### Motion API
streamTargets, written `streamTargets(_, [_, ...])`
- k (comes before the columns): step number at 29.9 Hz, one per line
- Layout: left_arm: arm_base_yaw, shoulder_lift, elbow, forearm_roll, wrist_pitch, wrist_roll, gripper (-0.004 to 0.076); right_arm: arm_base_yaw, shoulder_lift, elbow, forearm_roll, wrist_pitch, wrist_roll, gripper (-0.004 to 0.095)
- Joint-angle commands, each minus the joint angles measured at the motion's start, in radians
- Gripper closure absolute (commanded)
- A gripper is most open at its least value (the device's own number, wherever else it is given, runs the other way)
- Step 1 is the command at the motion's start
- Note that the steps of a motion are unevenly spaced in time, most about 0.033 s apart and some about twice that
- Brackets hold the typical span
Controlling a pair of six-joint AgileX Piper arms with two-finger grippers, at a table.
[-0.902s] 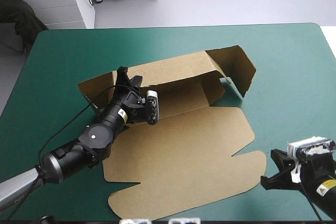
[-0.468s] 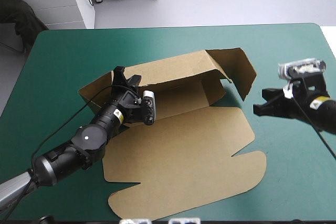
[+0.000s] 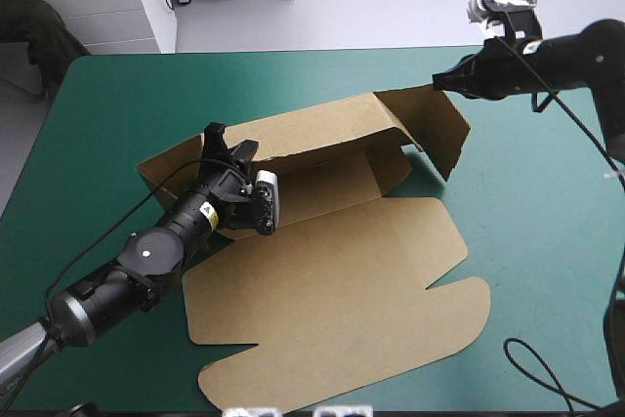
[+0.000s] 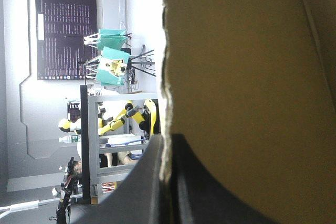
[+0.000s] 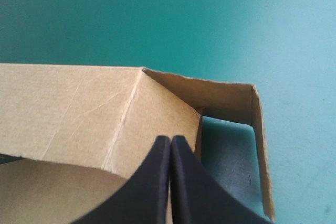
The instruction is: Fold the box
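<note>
The teal-green covered counter (image 3: 547, 271) fills most of the high view, and the brown cardboard box (image 3: 332, 300) lies at its middle. The box's broad lid panel is flat toward the lower centre of the frame. Its long rear wall stands raised across the centre. An end flap is upright right of centre and another is spread low at the left. The left arm's black two-fingered gripper (image 3: 231, 141) reaches in from the lower left. It is clenched on the top edge of the rear wall, and the wrist view shows the board's rim running between its fingers. The right arm's black gripper (image 3: 441, 79) is in the upper right, at the top corner of the upright end flap. Its fingers are pressed together in one point, grasping nothing. Whether it touches the flap cannot be told.
</note>
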Motion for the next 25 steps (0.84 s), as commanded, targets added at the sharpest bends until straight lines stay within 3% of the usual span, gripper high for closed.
streamTargets(1, [0.003, -0.03, -0.028, 0.056, 0.012, -0.013, 0.0731, 0.006, 0.084, -0.157, 0.072, 0.022, 0.007, 0.0925])
streamTargets(5, [0.003, -0.03, -0.028, 0.056, 0.003, -0.016, 0.0731, 0.031, 0.195, -0.267, 0.041, 0.024, 0.044, 0.0925])
streamTargets(12, [0.003, -0.013, -0.028, 0.056, 0.001, -0.042, 0.0731, 0.129, 0.367, -0.452, -0.128, 0.014, 0.12, 0.0926])
streamTargets(25, [0.003, 0.004, -0.028, 0.058, -0.016, -0.054, 0.0731, 0.143, 0.543, -0.546, -0.203, -0.032, 0.183, 0.0926])
